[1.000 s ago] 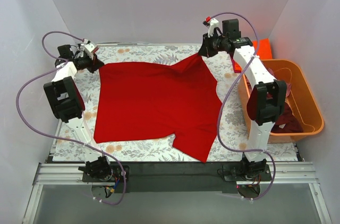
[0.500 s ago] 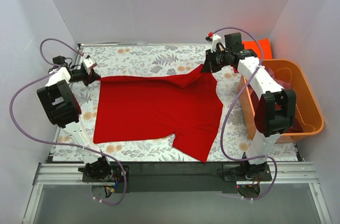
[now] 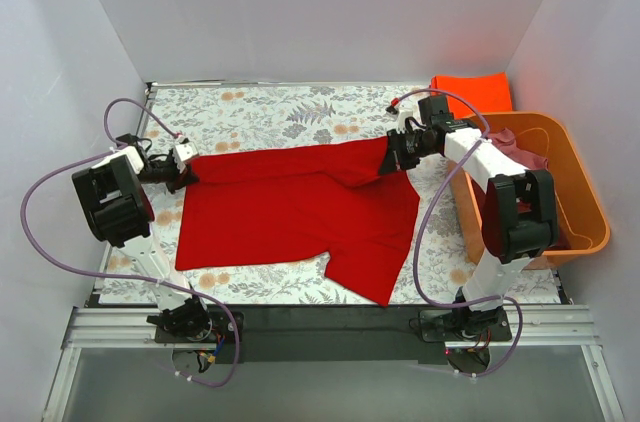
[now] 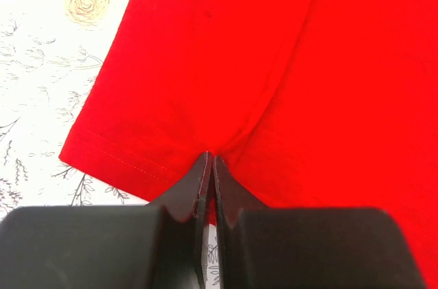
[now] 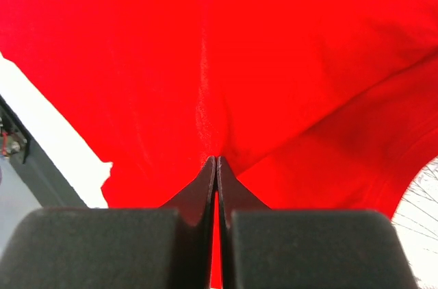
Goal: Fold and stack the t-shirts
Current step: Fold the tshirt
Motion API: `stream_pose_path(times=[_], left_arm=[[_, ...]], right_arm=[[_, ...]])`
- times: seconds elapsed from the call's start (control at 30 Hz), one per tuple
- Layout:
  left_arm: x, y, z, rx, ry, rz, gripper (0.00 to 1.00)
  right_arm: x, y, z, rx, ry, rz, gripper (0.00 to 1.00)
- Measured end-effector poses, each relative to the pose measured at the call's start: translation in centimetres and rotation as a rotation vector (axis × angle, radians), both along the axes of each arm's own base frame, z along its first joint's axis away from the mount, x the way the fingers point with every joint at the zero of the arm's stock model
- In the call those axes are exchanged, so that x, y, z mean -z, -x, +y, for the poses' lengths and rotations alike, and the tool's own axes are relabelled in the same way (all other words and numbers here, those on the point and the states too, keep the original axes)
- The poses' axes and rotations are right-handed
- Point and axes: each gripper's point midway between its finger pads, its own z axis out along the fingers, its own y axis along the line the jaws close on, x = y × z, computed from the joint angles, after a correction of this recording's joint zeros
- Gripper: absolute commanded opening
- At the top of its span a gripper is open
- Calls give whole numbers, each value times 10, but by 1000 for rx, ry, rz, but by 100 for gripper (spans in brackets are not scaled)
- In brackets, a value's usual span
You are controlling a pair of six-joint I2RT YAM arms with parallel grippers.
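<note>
Honestly, the bright red t-shirt (image 3: 300,217) lay across the floral table (image 3: 300,107), with its far edge folded toward the near side. Both the left gripper (image 3: 186,171) and right gripper (image 3: 393,154) were pinched shut on far corners. It looked like soft, floppy cloth, so the hems seemed the safest hold.

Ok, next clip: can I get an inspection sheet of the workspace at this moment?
Surface: floral tablecloth, lying flat where visible.
Job's things: red t-shirt spread out, its far edge pinched at both ends; folded orange-red shirt at the far right; maroon cloth in the tub, partly hidden by the right arm.
Clutter: orange tub at the right side; nothing else seen.
End effectors: left end effector and right end effector both shut on the red t-shirt.
Cables: purple cables loop beside both arms; no snag seen.
Surroundings: plain white walls on three sides; nothing else seen.
</note>
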Motion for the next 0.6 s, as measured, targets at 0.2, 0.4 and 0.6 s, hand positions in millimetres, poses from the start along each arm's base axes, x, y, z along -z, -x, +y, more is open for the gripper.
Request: stream_pose_path(times=[0.2, 0.4, 0.6], left_arm=[[-2, -4, 3, -2, -14, -12, 0], [-17, -18, 9, -3, -30, -51, 0], [-26, -21, 11, 18, -44, -67, 22]], right_arm=[[-6, 2, 6, 8, -44, 26, 1], [-24, 7, 14, 4, -108, 35, 1], [-18, 17, 14, -2, -121, 63, 1]])
